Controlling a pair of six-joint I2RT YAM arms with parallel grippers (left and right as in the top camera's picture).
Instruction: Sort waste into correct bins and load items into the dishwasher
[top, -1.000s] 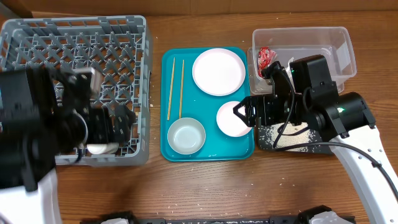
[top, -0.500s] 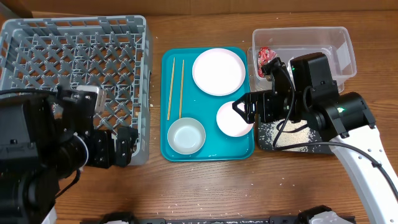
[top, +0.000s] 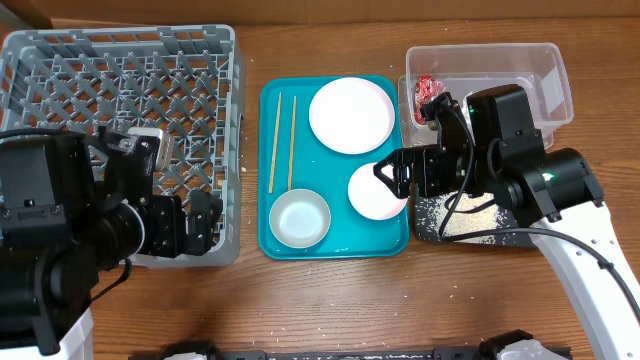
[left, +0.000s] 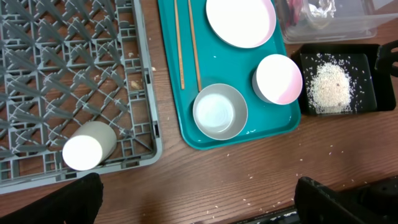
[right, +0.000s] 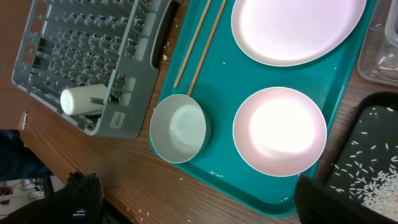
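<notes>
While the right gripper (top: 392, 178) hangs wide open and empty above the smaller round white dish (right: 279, 130), lower right on the teal plastic tray (right: 217, 93), it would best straddle one rim edge squarely before closing, with the equally open, empty left gripper (top: 185, 222) at lower left by the grey lattice dish rack (top: 120, 70).

No lettering, label, brand mark or number legible in any view. Red wrapper (top: 429, 92) in the clear tub (top: 510, 68): crinkled, and any print on it is too small to read.
</notes>
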